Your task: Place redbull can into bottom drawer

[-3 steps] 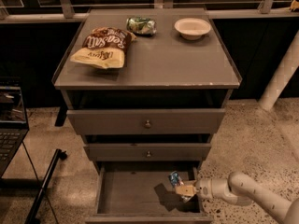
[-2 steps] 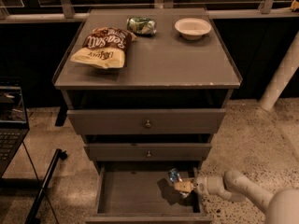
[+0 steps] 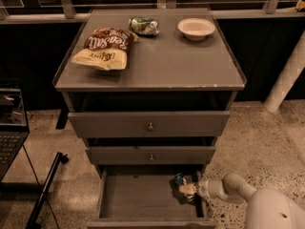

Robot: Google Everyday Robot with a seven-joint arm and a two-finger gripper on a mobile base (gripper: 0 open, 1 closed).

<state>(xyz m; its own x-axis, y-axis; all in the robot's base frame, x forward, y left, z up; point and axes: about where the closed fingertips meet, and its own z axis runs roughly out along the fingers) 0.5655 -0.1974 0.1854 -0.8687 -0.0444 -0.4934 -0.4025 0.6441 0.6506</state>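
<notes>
Since a second ago, there is movement inside the drawer. Your end effector [image 3: 188, 190] sits clearly lower, a touch nearer the back, while the arm's rounded casing [image 3: 276, 209] now fills the lower right corner.

You have the bottom drawer [image 3: 138, 197] pulled out, and its grey floor is bare on the left and in the middle. The end effector reaches in over the drawer's right wall, close to the rear right corner. The redbull can [image 3: 179, 179] is touching its tip, blue end towards the back, with a dark shadow on the floor just beneath.

You cannot tell from this view whether the end effector clamps the can or has let it go. Nor can you tell whether the can rests on the floor.

By my reading, the carry is done, since the can is already within the drawer's walls. You still need to set it down, release it, and draw the arm out clear of the middle drawer [image 3: 150, 155] overhanging the back.

On the counter [image 3: 167, 73], the chip bag [image 3: 102, 51], green can [image 3: 144, 26] and bowl [image 3: 196, 28] lie well apart from the work.
</notes>
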